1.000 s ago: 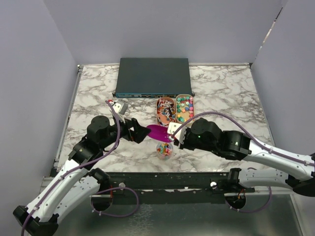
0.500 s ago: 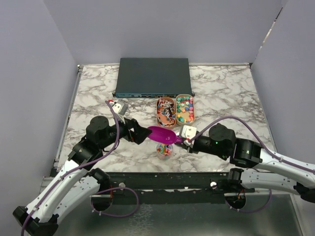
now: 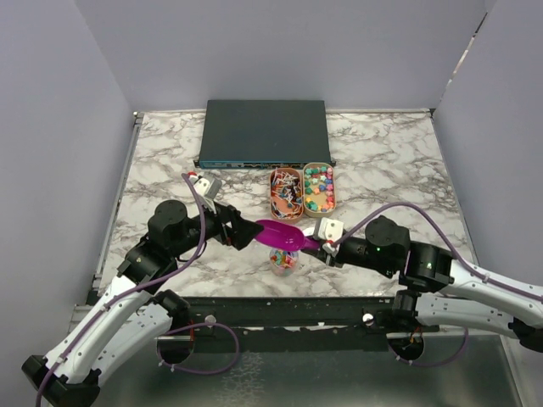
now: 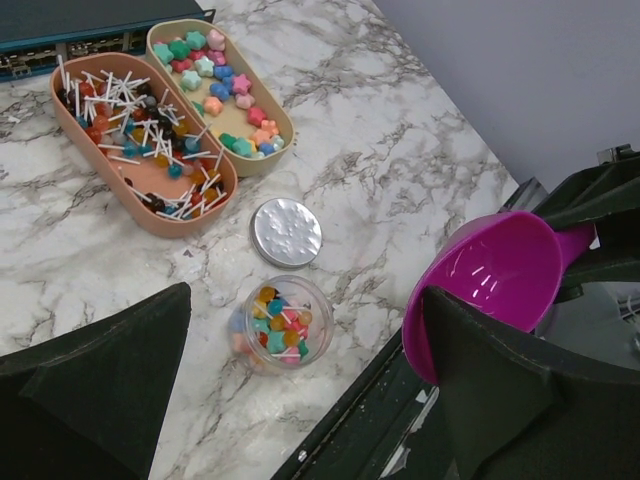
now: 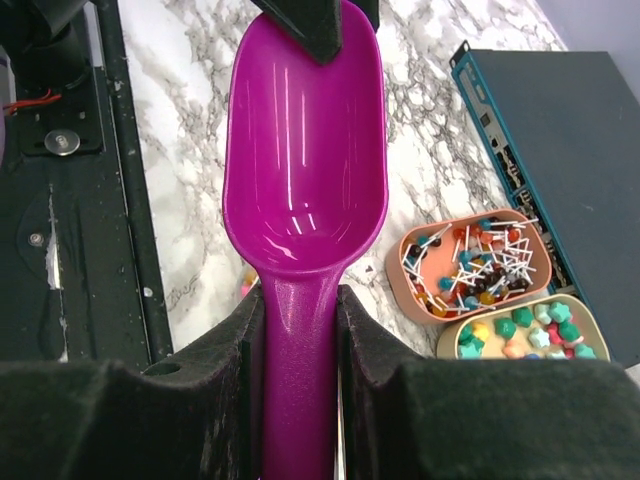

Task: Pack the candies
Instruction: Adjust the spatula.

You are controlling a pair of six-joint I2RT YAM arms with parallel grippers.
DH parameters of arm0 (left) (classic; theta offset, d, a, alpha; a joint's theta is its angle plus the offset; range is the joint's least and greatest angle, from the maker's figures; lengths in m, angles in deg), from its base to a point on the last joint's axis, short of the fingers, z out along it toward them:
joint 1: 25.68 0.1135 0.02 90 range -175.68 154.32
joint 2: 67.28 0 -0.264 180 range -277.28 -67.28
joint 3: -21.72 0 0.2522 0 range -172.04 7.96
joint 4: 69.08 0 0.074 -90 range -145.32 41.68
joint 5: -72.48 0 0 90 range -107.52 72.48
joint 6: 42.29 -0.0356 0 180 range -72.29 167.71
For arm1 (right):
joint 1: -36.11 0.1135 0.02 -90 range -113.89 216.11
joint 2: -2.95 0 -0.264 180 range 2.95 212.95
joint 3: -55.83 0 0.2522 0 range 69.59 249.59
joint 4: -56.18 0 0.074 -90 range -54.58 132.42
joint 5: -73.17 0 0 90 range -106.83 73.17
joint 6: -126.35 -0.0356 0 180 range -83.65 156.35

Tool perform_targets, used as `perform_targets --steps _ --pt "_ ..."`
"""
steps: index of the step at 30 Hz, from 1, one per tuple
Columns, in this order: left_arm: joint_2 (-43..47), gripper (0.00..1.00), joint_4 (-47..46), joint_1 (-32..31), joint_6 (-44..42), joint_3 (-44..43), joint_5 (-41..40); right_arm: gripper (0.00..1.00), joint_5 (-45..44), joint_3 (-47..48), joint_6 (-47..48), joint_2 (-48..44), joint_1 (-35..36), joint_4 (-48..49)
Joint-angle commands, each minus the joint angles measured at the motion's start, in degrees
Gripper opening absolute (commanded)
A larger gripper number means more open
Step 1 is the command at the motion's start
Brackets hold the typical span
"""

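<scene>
No word, label, brand or number can be read anywhere in these views. The dark flat box (image 3: 263,133) along the back edge of the marble table (image 3: 386,157) has a narrow front strip with small markings, but they are too fine and blurred to make out from overhead or from the left wrist.

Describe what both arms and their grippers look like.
The left arm and right arm have white lower links and black joint housings. A purple cable loops along each. A small white block sits at each wrist. The left gripper and right gripper have matte black, wedge-shaped fingers.
</scene>
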Motion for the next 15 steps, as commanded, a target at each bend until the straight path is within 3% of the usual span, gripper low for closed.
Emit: perform_targets --steps 1,15 --pt "-0.1 0.98 2.4 0.5 -1.4 0.6 -3.9 0.01 1.7 2.3 -1.7 1.7 0.9 4.2" --pt "2.2 0.99 3.9 0.5 -1.2 0.1 -9.6 0.01 -13.4 7.4 -8.1 12.5 0.8 -8.2"
